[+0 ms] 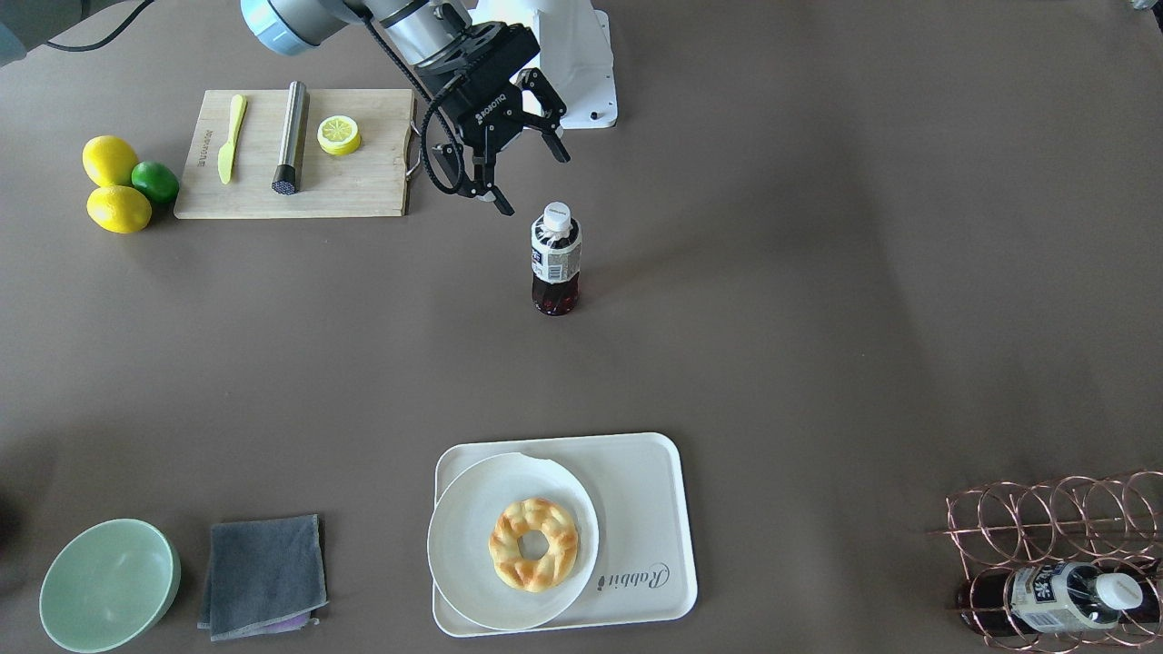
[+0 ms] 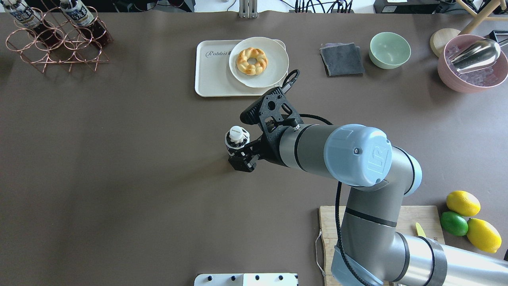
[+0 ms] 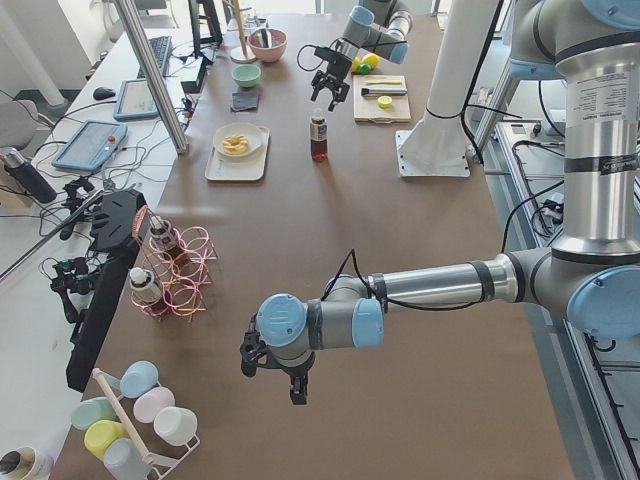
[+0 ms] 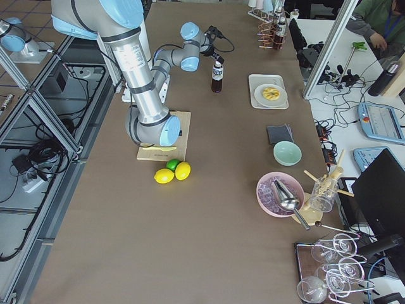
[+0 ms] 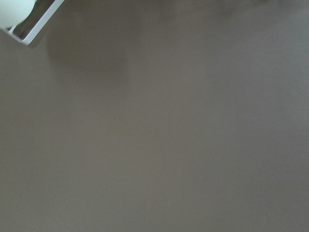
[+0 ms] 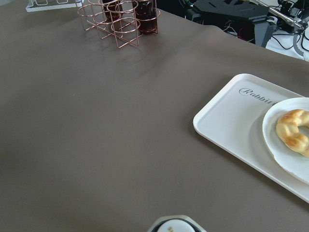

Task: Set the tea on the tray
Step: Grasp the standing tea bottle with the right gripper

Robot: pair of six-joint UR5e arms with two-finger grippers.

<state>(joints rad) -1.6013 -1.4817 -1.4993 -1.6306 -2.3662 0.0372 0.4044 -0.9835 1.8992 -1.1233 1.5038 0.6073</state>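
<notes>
Exterior front-facing camera: the small clear plastic bottle of red-brown tea (image 1: pixel 555 259) stands upright on the table, well apart from the off-white rectangular plastic tray (image 1: pixel 650 509). The right gripper (image 1: pixel 530 177) hangs just behind its cap, fingers spread, holding nothing. Overhead: the fingers sit beside the cap. Closing off-centre could topple the bottle. A round white plate (image 1: pixel 459 545) crowds the tray, so a careless set-down might knock it. Left-side camera: the left gripper (image 3: pixel 272 370) hovers far off, open and empty.
</notes>
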